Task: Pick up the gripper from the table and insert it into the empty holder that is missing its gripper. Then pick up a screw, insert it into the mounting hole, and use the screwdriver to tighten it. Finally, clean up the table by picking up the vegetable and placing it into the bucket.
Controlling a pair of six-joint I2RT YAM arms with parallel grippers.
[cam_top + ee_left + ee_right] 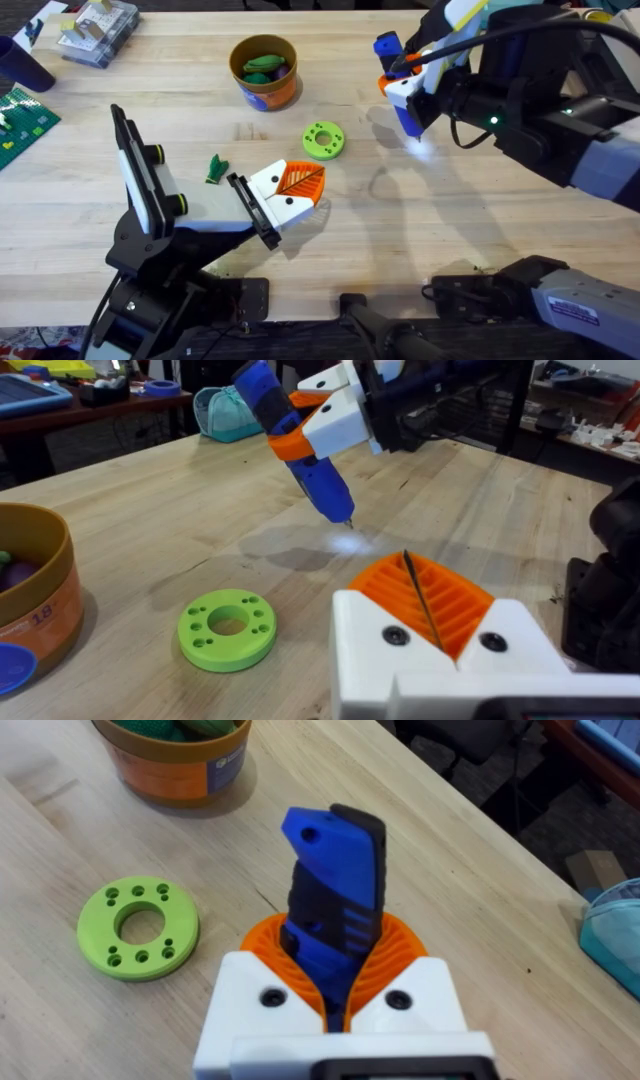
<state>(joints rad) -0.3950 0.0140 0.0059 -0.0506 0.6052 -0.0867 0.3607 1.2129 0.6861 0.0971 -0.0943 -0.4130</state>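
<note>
Screwdriver [397, 85], blue, pen-shaped: clamped between the white-and-orange fingers of the right gripper [408, 88], tilted, its silver tip just above the far right part of the table [480, 235], with a small bright patch on the wood below. Left gripper [300, 190]: near centre, low over the tabletop, orange ribbed pads pressed together on nothing. Vegetable [216, 169], dark green: lying on the wood just left of the left gripper, apart from it. Bucket [264, 72], orange with a blue band: far centre, holding green items; its side carries a blue label too small to read, and the printed number 18 shows in the left wrist view. Green disc [323, 139] with holes: flat between the bucket and the left gripper, touching neither. Open wood lies right of the left gripper and across the near right. Clear plastic box [97, 30] and a green studded plate [22, 125] sit at the far left edge. Table: pale wooden planks; cluttered workshop benches behind.
</note>
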